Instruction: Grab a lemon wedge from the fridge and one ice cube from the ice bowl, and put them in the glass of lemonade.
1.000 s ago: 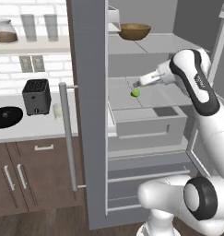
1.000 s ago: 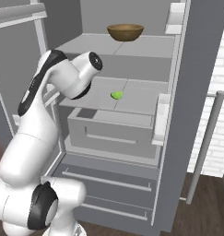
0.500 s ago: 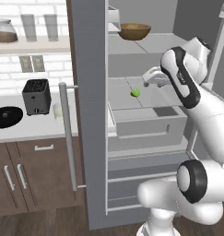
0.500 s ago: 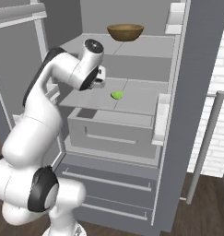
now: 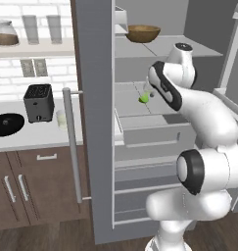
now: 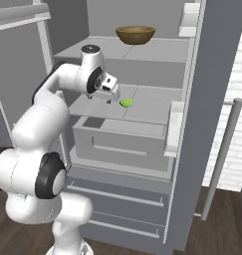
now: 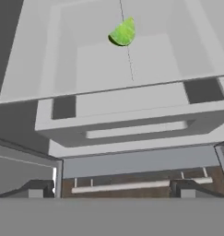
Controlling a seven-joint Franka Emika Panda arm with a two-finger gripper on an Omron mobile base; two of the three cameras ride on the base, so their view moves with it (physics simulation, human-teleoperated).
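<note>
Grey steel frames the left base view: one fridge (image 5: pixel 98 122) with its door swung wide and one long bar handle (image 5: pixel 71 142) on that door. The pincer (image 5: pixel 149 93) sits inside, over the middle shelf, and one lemon wedge (image 5: pixel 144 98) lies on that shelf just below and beside it, apart from it. One brown wooden bowl (image 5: pixel 142 33) stands on the shelf above the pincer. Far off to the pincer's left, past the door, the counter (image 5: pixel 37 135) holds one black ice bowl (image 5: pixel 7 123), one dark toaster (image 5: pixel 38 102) and one glass of lemonade (image 5: pixel 61 118). Higher on a wall shelf stand two grey glasses (image 5: pixel 30 22) and one jar (image 5: pixel 6 34). No ice cube can be made out in the black dish from here.

From the right base view, the pincer (image 6: pixel 110 98) hangs over the same shelf, with the one lemon wedge (image 6: pixel 126 102) just to its right, not touching. The wooden bowl (image 6: pixel 135 34) is above it, and one pulled-out drawer (image 6: pixel 120 139) lies below it. How its jaws stand is hard to read here.

Along the hand view, the two dark fingertips (image 7: pixel 36 190) stand spread wide at the bottom corners, nothing between them. The single lemon wedge (image 7: pixel 123 33) lies well ahead of them on the pale shelf (image 7: pixel 49 60), with the drawer front (image 7: pixel 132 129) nearer the tips.
</note>
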